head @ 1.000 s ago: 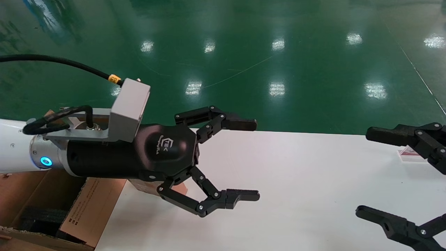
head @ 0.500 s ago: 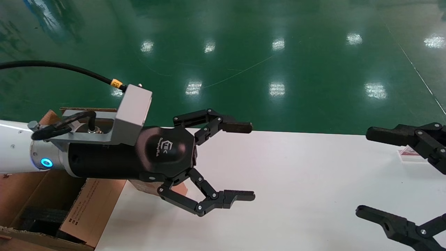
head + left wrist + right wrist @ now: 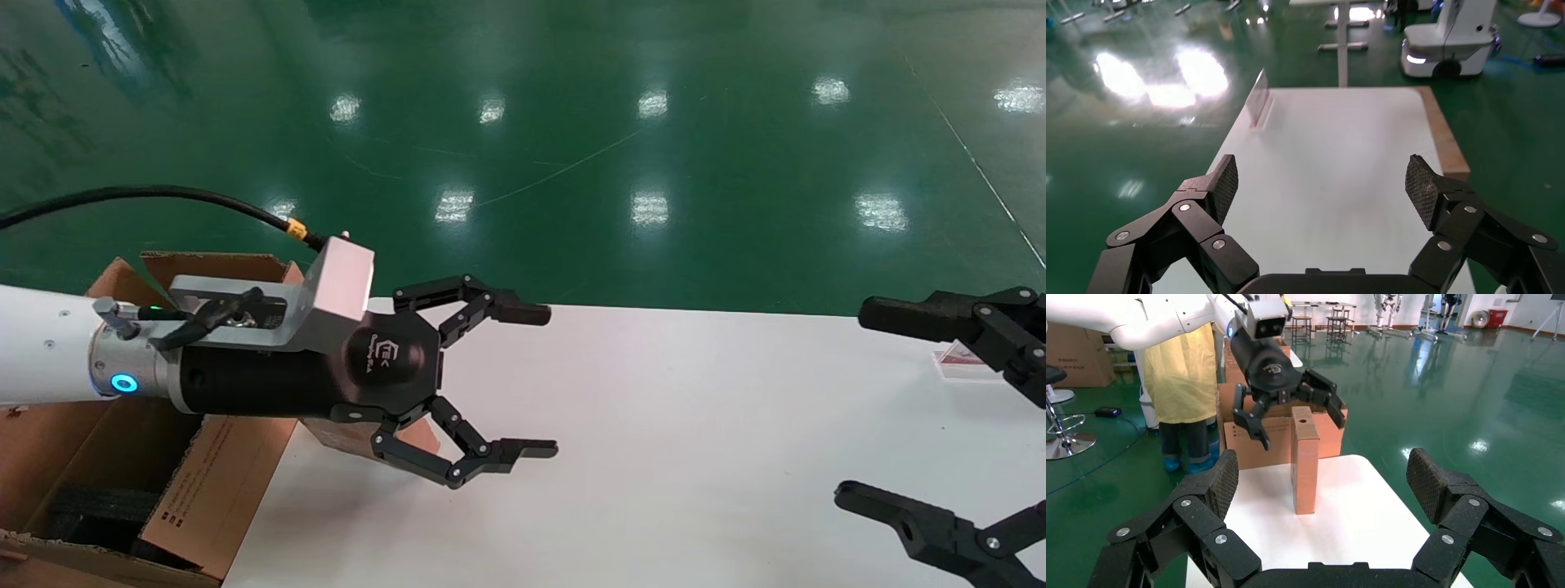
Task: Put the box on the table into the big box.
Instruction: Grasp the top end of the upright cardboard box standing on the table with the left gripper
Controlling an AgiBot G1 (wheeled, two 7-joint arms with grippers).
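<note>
The box (image 3: 1305, 459) stands upright on the white table (image 3: 1352, 520), at the end nearest the big box (image 3: 1254, 444). In the head view only a brown corner of the box (image 3: 418, 438) shows under my left gripper (image 3: 543, 380). That gripper hangs open and empty above the box, fingers spread wide (image 3: 1300, 430). Its own view shows only bare table (image 3: 1333, 141) between the pads (image 3: 1226, 180). The big box (image 3: 204, 482) sits off the table's left end, dark padding inside. My right gripper (image 3: 854, 404) is open and empty over the table's right end, facing the box (image 3: 1321, 478).
A small clear sign stand (image 3: 960, 359) sits near the right gripper, also seen as the stand (image 3: 1258, 98). Green floor lies beyond the table's far edge (image 3: 735, 310). A person in yellow (image 3: 1180, 373) and more cartons (image 3: 1079, 352) stand behind the big box.
My left gripper has sunk lower and drawn back to the left, staying open. The big box's far flap now shows behind the wrist. The right gripper has not moved.
</note>
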